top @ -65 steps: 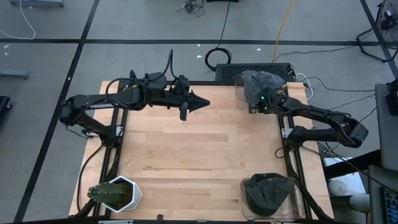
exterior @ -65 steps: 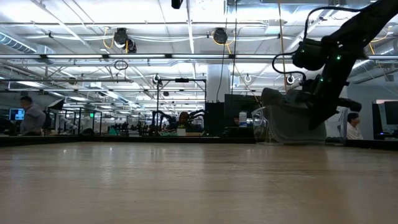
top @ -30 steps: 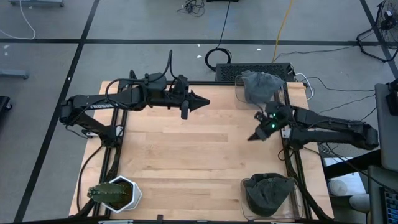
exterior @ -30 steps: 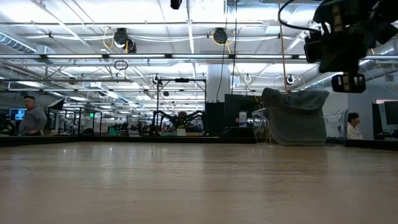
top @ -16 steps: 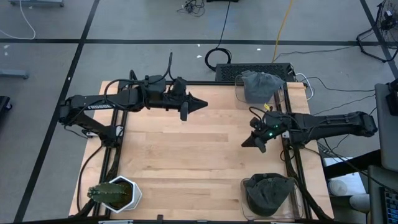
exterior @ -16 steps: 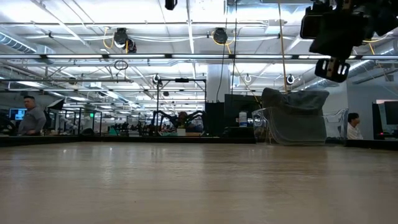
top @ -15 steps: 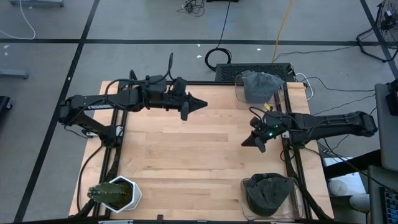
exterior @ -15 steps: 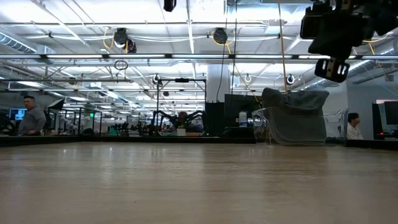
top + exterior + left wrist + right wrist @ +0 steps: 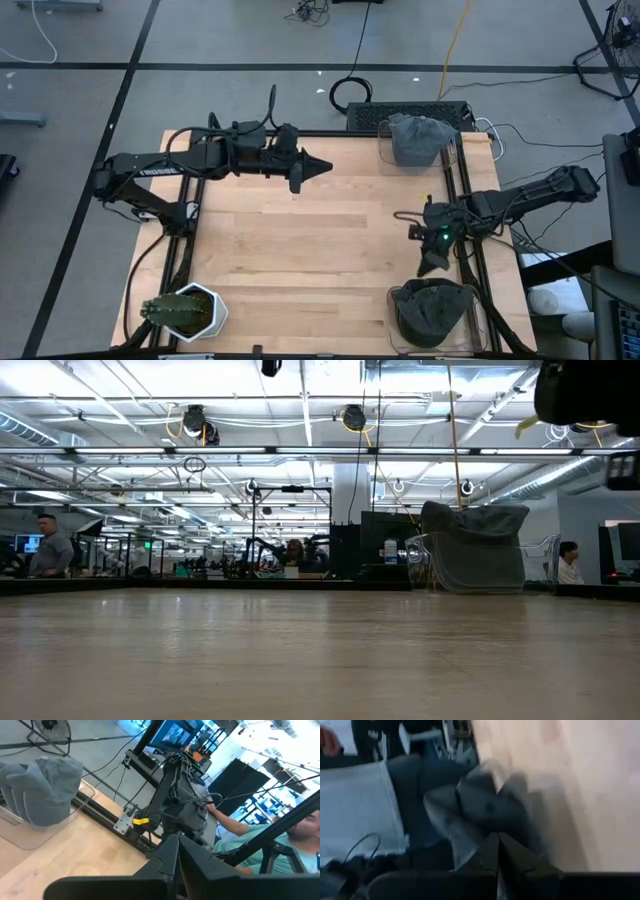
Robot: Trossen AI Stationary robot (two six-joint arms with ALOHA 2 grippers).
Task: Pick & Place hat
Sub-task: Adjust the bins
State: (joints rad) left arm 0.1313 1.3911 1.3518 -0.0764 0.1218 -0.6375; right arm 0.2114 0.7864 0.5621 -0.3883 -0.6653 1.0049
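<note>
Your table (image 9: 300, 240) is bare in the middle, so bring the right arm straight down over the near-right bin (image 9: 398, 300) and centre on the crown before gripping. The dark hat (image 9: 432, 308) lies in that bin, just beyond the right gripper (image 9: 434, 264), whose fingers are pressed together and empty (open them first). The left gripper (image 9: 318, 166), also closed, waits over the far edge. A grey hat (image 9: 418, 137) sits far-right.

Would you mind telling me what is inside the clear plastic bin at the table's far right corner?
A light grey fabric hat sits in the clear plastic bin, bulging above its rim. Anything beneath the hat is covered.
</note>
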